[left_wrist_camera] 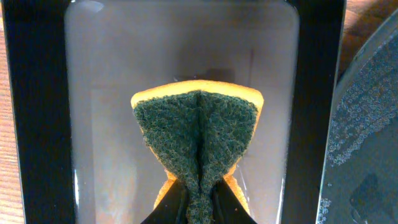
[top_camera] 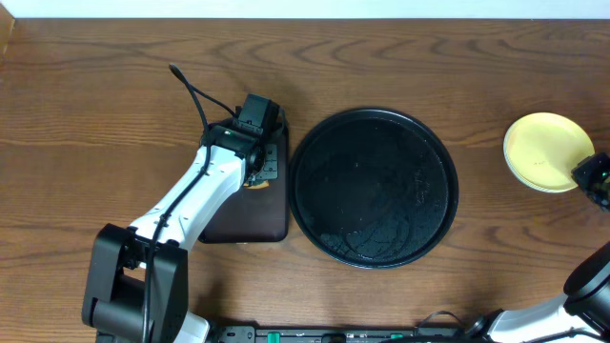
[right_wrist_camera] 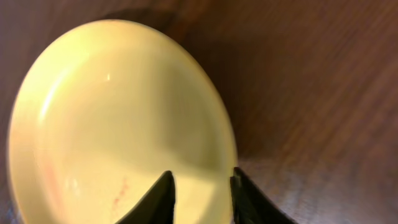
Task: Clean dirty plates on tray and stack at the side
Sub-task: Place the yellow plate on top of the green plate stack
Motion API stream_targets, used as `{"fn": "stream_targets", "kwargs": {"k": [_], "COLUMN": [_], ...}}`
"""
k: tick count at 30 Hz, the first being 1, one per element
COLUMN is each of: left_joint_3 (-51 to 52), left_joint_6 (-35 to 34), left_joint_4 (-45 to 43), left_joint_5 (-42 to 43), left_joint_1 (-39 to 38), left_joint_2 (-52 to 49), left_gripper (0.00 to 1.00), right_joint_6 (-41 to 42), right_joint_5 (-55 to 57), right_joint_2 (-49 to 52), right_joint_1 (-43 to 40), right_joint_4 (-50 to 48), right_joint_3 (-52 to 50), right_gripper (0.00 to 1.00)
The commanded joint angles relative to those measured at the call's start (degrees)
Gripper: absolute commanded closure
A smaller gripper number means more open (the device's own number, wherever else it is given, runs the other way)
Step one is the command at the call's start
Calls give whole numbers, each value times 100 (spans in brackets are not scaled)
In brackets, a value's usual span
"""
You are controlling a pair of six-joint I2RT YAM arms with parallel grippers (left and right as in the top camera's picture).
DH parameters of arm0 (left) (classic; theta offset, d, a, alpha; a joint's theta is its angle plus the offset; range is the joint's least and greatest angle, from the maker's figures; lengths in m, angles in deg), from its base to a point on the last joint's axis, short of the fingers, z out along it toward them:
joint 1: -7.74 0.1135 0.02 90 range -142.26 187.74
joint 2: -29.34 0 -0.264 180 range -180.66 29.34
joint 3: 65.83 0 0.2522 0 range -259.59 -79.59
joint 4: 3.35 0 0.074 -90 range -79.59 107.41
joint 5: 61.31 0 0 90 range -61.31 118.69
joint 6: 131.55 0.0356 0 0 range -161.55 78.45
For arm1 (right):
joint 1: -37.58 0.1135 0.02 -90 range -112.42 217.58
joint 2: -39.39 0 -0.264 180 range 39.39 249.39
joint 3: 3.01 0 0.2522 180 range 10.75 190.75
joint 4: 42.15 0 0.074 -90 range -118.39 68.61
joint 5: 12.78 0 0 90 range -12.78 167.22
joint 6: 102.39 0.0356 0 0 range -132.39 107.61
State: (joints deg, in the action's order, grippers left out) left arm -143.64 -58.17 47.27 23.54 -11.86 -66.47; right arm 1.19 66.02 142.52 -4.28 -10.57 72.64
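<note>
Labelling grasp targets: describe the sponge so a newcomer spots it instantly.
Left of the round black tray lies a smaller rectangular dark tray. Over it, the left gripper pinches the sponge: folded, dark green scouring side out, orange edge, the only soft item.

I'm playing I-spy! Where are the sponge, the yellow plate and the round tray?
sponge (left_wrist_camera: 198,134): left wrist view, green scrubby side.
yellow plate (top_camera: 545,151): overhead view, its middle.
round tray (top_camera: 374,188): overhead view, bare middle.
</note>
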Motion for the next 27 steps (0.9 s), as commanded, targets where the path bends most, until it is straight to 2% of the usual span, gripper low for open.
{"fn": "stream_targets", "kwargs": {"k": [1,6,9,13,14,15,17,19,21,23,25,26,27], "left_joint_3": [15,15,15,15,15,15,15,13,13,11,11,11,11], "left_joint_6": [57,186,201,199,197,197,197,197,197,199,199,199,199], "left_joint_4": [-4,-9,-11,-76,-81,-92,-98,-98,-103,-125,-120,-120,-120], "left_joint_5": [-227,-367,-734,-782,-737,-719,-691,-691,-691,-695,-695,-693,-693], "left_joint_1": [31,31,31,28,28,28,28,31,28,31,28,28,28], "left_joint_2": [20,20,-26,-271,-348,-415,-533,-597,-599,-590,-592,-592,-592], "left_gripper": [87,87,87,85,83,76,57,40,33,23,20,17,17], "right_joint_6": [-299,-431,-507,-664,-737,-811,-857,-920,-949,-942,-940,-938,-938], "right_joint_5": [-651,-883,-881,-866,-835,-804,-695,-664,-664,-669,-664,-667,-708], "right_joint_2": [-149,-243,-243,-240,-240,-240,-240,-240,-240,-240,-240,-240,-240], "right_joint_1": [55,393,780,1436,1578,1711,1934,2109,2214,2253,2258,2258,2258], "right_joint_4": [192,1751,2503,2916,2955,2986,3008,3049,3128,3226,3436,3539,3696], "right_joint_3": [291,1368,1781,1880,1878,1878,1878,1878,1878,1880,1880,1878,1878], "right_gripper": [65,65,65,64,63,63,60,54,47,35,18,1,1]}}
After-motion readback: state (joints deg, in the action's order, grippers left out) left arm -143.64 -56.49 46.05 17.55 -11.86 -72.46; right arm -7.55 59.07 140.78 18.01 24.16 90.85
